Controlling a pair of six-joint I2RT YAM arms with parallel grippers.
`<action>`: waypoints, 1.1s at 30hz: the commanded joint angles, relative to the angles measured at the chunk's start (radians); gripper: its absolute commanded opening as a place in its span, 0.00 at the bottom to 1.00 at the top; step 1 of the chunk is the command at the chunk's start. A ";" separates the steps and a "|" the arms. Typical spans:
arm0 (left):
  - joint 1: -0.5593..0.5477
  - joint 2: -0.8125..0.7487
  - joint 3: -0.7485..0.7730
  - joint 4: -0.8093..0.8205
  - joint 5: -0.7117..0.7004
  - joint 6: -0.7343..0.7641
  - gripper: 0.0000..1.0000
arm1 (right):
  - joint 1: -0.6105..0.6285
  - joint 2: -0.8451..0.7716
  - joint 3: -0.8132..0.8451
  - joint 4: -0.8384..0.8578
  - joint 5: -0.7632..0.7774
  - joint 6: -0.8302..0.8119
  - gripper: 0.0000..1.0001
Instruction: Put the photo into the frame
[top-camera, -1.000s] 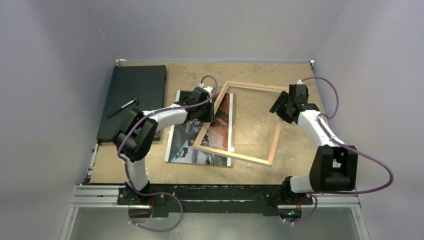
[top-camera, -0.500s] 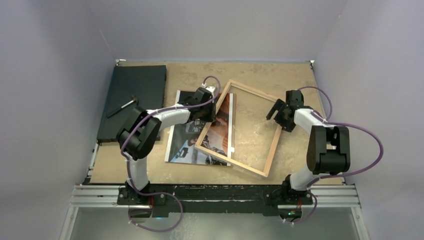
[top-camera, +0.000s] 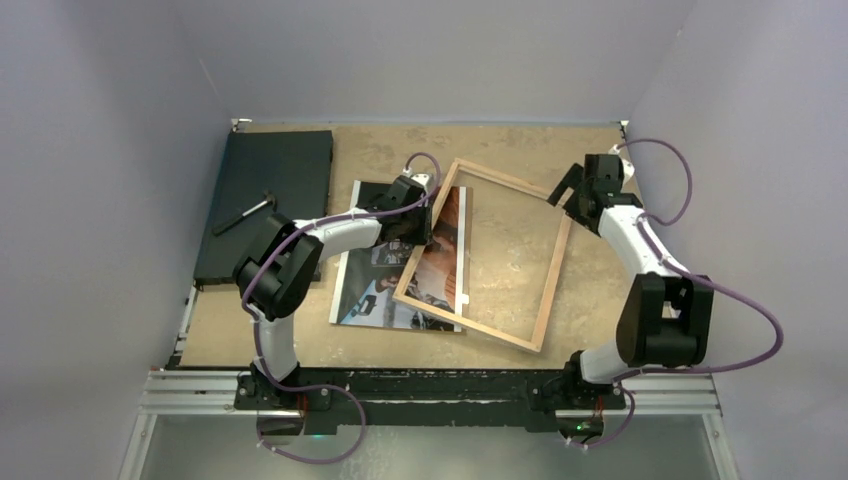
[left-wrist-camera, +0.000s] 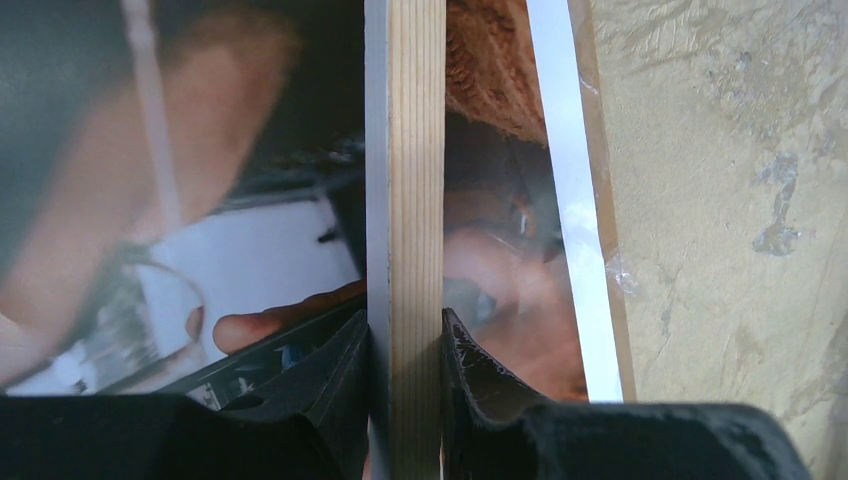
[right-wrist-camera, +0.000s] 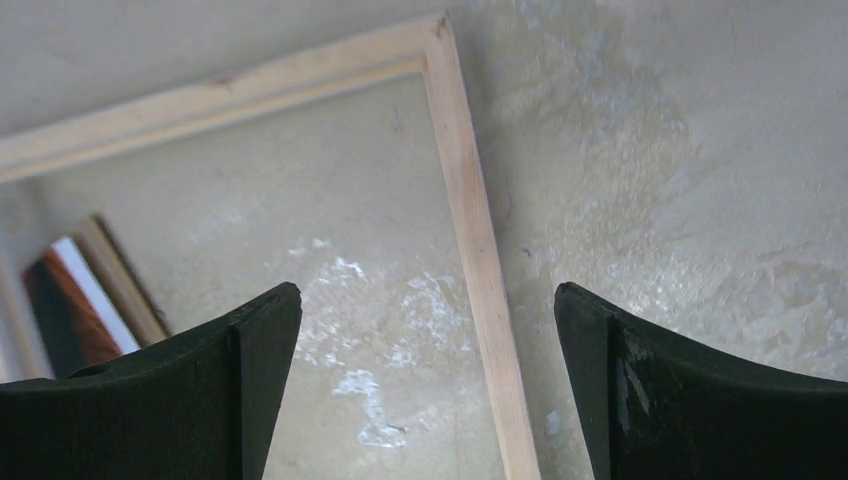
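The photo (top-camera: 375, 290) lies flat and face up on the tabletop, a large glossy print with dark and reddish-brown areas inside a thin white border (left-wrist-camera: 200, 200); its long sides run roughly away from the arms. The frame (top-camera: 465, 322) is a thin-railed open rectangle of pale wood, turned askew to the print; its left rail (left-wrist-camera: 415, 200) crosses over the print's right part, so a strip of picture shows inside the opening (a sliver is also visible in the right wrist view (right-wrist-camera: 75, 290)). That rail is pinched between the fingers of the left gripper (left-wrist-camera: 405, 330); the far right corner (right-wrist-camera: 470, 220) rests on bare table; whether the left side is raised is unclear.
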 joint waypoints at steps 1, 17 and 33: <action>0.005 -0.053 0.047 0.025 0.013 -0.112 0.00 | 0.063 -0.057 0.077 0.011 0.014 -0.005 0.99; 0.004 -0.133 -0.016 0.049 0.062 -0.173 0.00 | 0.507 0.450 0.538 0.029 -0.174 0.178 0.90; 0.006 -0.179 -0.049 0.077 0.110 -0.191 0.08 | 0.559 0.660 0.654 0.033 -0.205 0.232 0.52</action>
